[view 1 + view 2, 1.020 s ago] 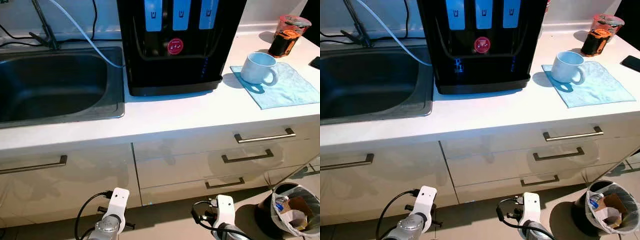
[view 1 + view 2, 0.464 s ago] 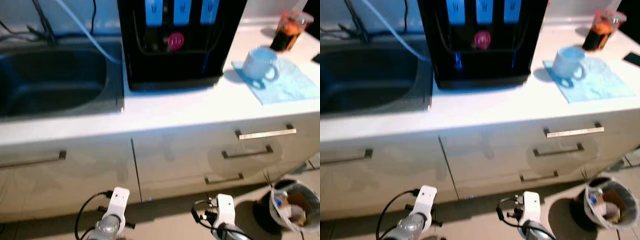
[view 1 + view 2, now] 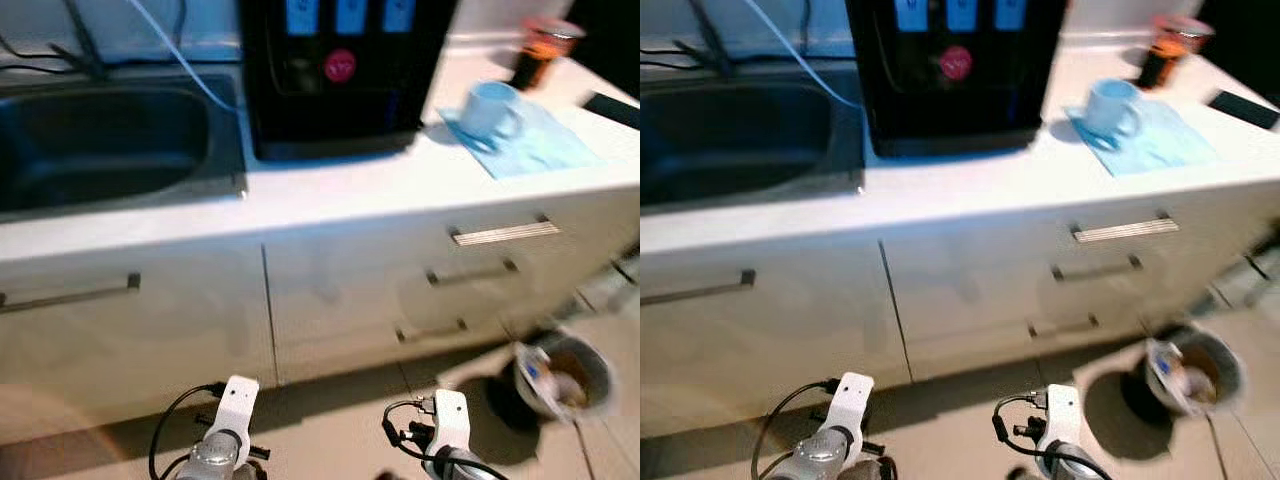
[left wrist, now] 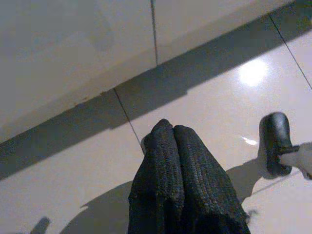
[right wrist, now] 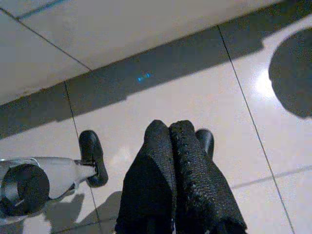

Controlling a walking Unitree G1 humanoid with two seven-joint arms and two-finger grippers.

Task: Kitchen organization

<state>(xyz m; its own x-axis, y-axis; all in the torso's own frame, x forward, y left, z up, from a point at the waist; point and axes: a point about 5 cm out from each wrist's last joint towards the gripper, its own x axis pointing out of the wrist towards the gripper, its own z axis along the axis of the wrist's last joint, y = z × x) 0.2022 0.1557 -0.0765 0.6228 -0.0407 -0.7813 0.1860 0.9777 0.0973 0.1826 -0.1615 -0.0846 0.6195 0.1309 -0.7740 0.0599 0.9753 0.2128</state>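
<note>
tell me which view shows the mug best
The left eye view: the mug sits whole on the blue cloth, handle to the right. The right eye view shows it much the same. Both wrist views face the floor.

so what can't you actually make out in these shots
- Bin contents, eye views: motion blur smears them.
- Orange and black container on the counter, eye views: blurred and small, label unreadable.
- Dispenser, eye views: its top is cut off by the frame edge, and the red sticker's print is blurred.
- Drawers: fronts closed, contents hidden.

Right end effector (image 5: 169,127), fingers pressed together, above pale tiled floor (image 5: 195,92).
</note>
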